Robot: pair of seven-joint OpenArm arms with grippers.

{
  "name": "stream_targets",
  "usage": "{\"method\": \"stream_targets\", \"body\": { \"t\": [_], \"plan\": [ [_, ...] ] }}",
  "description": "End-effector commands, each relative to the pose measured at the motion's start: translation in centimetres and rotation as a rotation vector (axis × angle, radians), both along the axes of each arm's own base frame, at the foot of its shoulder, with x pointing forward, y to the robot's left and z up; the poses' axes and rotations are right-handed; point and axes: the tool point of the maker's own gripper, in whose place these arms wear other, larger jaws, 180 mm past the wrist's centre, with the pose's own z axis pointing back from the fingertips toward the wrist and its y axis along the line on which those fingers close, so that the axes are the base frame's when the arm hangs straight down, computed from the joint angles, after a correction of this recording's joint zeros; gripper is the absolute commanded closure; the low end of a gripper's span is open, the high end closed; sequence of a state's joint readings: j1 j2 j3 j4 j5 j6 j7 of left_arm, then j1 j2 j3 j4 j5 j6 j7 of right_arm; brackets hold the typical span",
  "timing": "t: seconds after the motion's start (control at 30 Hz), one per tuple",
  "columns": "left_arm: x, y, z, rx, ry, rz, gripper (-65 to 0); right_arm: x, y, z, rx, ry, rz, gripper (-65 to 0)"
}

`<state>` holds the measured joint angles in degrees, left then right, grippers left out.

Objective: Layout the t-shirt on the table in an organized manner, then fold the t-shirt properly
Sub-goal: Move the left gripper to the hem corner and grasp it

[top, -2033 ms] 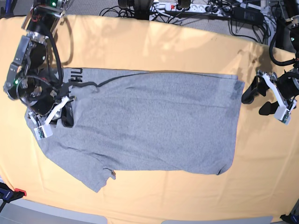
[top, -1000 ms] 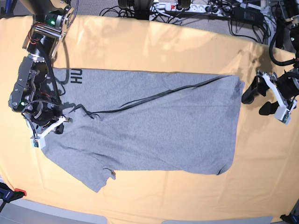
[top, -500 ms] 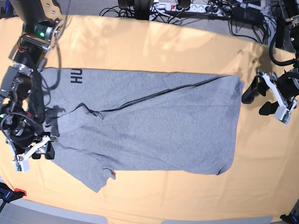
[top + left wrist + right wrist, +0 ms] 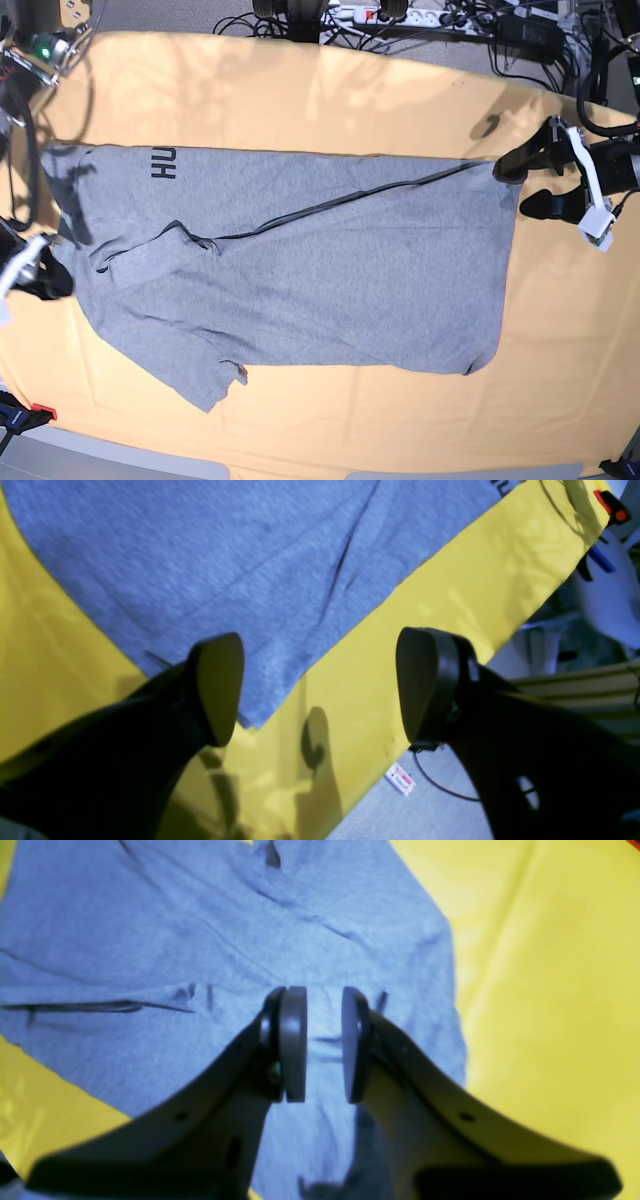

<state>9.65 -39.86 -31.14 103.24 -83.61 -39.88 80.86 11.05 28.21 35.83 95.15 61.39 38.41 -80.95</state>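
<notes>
On the table [image 4: 330, 100], the t-shirt [image 4: 330, 280] lies spread lengthwise, lettering at one end, a long diagonal fold ridge crossing its middle. Compared with half a second earlier, the right gripper [image 4: 324, 1045] has withdrawn to the table's edge beside the sleeve end; its jaws stand narrowly parted with only cloth visible beyond the gap, apparently holding nothing. The left gripper [image 4: 320, 685] has moved in to the hem corner, jaws wide and empty. Judged from this, folding has already begun.
</notes>
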Motion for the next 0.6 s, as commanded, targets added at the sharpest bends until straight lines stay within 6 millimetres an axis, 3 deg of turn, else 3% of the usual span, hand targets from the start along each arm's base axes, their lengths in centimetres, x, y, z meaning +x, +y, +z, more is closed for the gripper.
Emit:
{"method": "stream_targets", "body": {
  "t": [0.0,0.17,0.37,0.57],
  "plan": [
    [0.4,-0.2,1.5,0.002,-0.047,-0.022,-48.1,-0.1,-1.1,2.1,0.004,-0.07,-0.016,-13.6],
    [0.3,-0.7,2.0,0.012,-0.069,-0.042,-48.1,-3.3,-4.2,2.4,0.082,-0.119,-0.11,-13.7],
    [1.1,0.1,1.1,0.071,-0.087,0.007,-48.1,-6.7,-6.2,1.4,0.111,-0.103,-0.177,-13.7],
    [0.1,-0.8,-2.1,0.164,0.0,-0.052,-48.1,-8.6,-6.6,-0.5,0.1,-0.033,-0.192,-13.7]
  ]
}}
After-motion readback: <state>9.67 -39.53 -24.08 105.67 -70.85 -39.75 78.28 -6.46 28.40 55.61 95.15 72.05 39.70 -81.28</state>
